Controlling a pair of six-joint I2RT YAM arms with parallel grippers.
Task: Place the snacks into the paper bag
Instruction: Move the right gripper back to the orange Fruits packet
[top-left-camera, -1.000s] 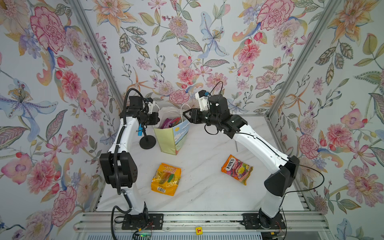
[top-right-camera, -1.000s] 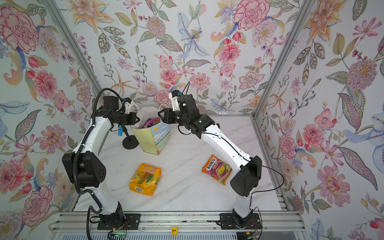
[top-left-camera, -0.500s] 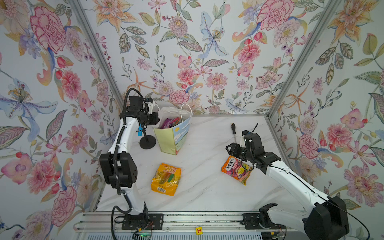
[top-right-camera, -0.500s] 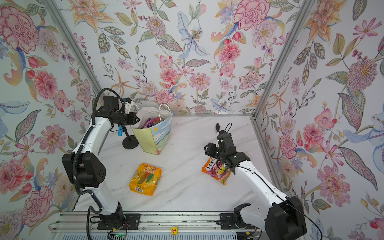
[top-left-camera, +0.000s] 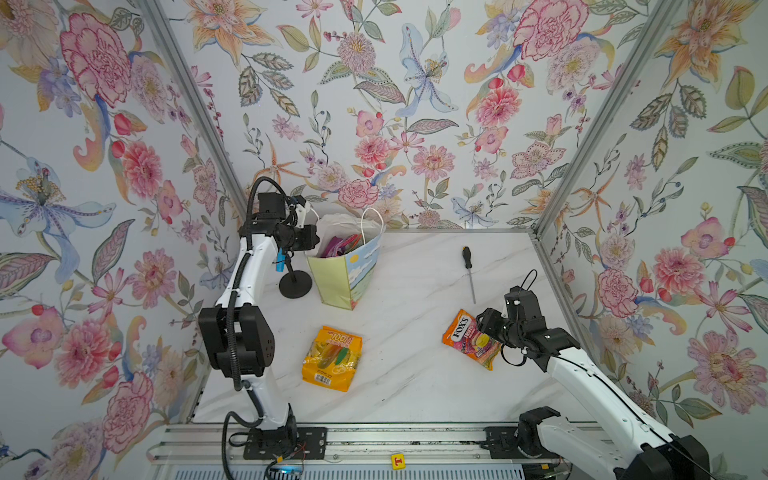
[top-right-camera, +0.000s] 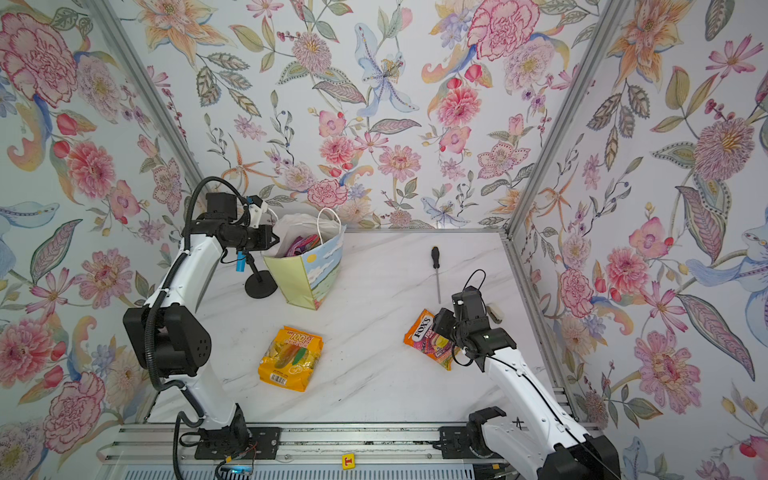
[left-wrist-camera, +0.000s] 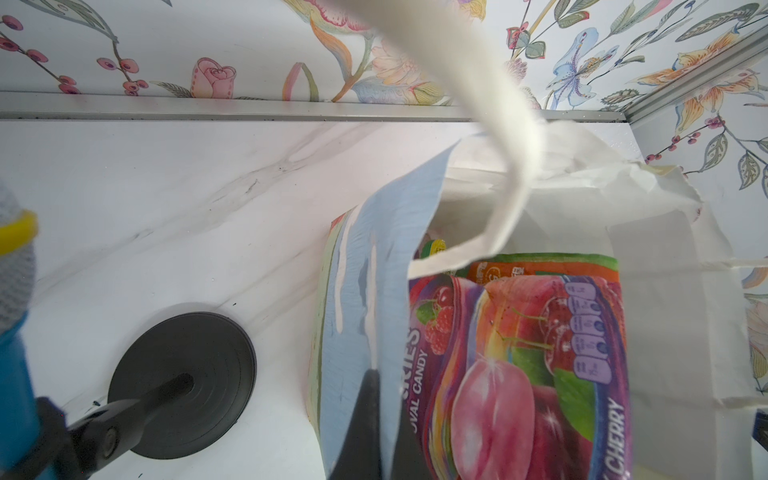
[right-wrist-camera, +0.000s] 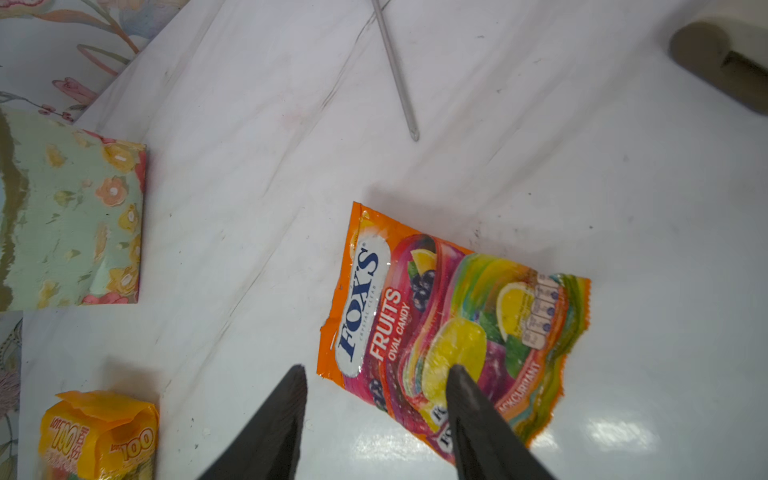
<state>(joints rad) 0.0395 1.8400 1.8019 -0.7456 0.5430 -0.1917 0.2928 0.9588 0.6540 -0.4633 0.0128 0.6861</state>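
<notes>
Holding several packets (top-left-camera: 338, 246), the paper bag (top-left-camera: 345, 275) was pinched by the left gripper (top-left-camera: 313, 242); the right gripper (right-wrist-camera: 377, 370) hovered spread over the FOX'S packet (right-wrist-camera: 453, 316), the "100" packet (top-left-camera: 332, 358) untouched.

Bagged snacks (top-left-camera: 338, 246) perhaps half hidden

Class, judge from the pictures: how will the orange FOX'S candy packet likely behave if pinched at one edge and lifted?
The FOX'S packet probably sags from the pinched edge: its film looks thin and wrinkled. Its glossy, glaring surface may slip between jaws. Lying flat on the table, it should slide, not roll.
</notes>
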